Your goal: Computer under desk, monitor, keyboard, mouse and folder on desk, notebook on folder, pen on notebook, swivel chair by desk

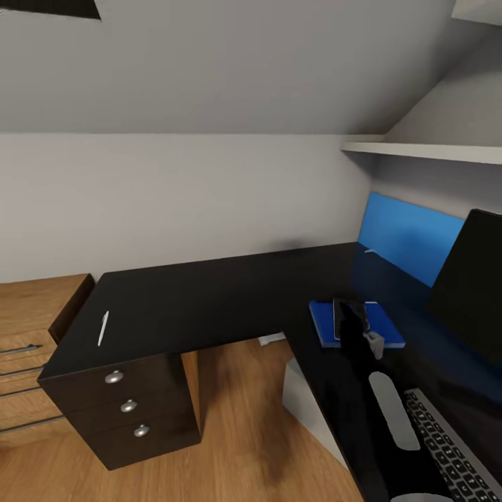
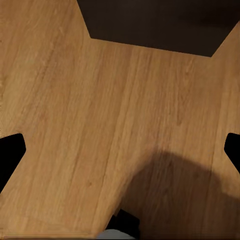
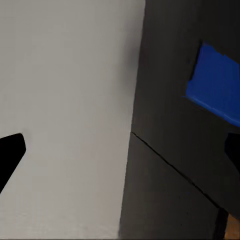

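The L-shaped black table [image 1: 209, 293] fills a corner of the bedroom, under pale grey walls and a sloped ceiling, on a light wood plank floor [image 1: 237, 418]. A blue back panel [image 1: 408, 233] runs along its far right edge, below a white shelf [image 1: 425, 150].

The right hand [image 1: 373, 341] hangs just over the blue folder [image 1: 324, 322], which lies flat on the table with the dark notebook [image 1: 347, 314] on top. In the right wrist view its fingertips [image 3: 10, 152] sit wide apart, with nothing between them. The left hand's fingertips [image 2: 11, 150] are likewise spread wide and empty above the floor.

The pen [image 1: 103, 328] lies alone near the table's left end, well apart from the folder. The monitor [image 1: 467, 279] stands at the right, the keyboard [image 1: 453, 446] near it. The black drawer unit [image 1: 129, 408] sits under the table's left end, beside a wooden drawer chest [image 1: 28, 348]. The computer's [image 1: 307, 408] pale case shows under the table.
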Tool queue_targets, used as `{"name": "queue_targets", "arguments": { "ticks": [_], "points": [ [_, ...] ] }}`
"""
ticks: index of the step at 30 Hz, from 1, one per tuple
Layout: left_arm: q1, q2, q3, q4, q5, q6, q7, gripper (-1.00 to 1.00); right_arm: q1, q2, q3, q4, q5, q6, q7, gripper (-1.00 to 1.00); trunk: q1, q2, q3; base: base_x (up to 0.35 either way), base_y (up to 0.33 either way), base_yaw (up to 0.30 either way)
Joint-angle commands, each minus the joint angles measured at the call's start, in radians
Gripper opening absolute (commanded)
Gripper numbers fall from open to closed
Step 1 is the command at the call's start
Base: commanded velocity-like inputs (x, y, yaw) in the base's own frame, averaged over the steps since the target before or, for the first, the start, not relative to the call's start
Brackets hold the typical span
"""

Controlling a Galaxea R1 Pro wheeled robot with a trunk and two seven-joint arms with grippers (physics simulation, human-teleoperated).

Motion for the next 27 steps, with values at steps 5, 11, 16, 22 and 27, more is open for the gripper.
{"name": "queue_targets", "arguments": {
  "ticks": [5,11,16,22,27],
  "points": [
    [0.0,-0.001,0.0,0.007,-0.006,0.004,0.002,1.0,0.006,0.002,0.289,-0.022,0.187,0.003,-0.137,1.0,-0.019,0.035,0.015,0.0,0.0,0.0],
    [0.0,-0.001,0.0,0.009,-0.021,0.004,0.003,1.0,0.006,0.019,0.472,-0.009,0.587,-0.007,-0.5,1.0,-0.042,0.077,0.034,0.0,0.0,0.0],
    [0.0,-0.001,0.0,0.01,-0.022,0.004,0.003,1.0,0.006,0.079,0.485,0.011,0.727,-0.194,-0.571,1.0,-0.042,0.077,0.034,0.0,0.0,0.0],
    [0.0,-0.001,0.0,0.01,-0.022,0.004,0.003,1.0,0.007,0.067,0.488,0.007,0.741,-0.354,-0.58,1.0,-0.042,0.077,0.034,0.0,0.0,0.0],
    [0.0,-0.001,0.0,0.01,-0.023,0.004,0.003,1.0,0.007,0.037,0.555,-0.002,0.746,-0.354,-0.58,1.0,-0.042,0.077,0.034,0.0,0.0,0.0]
  ]
}}
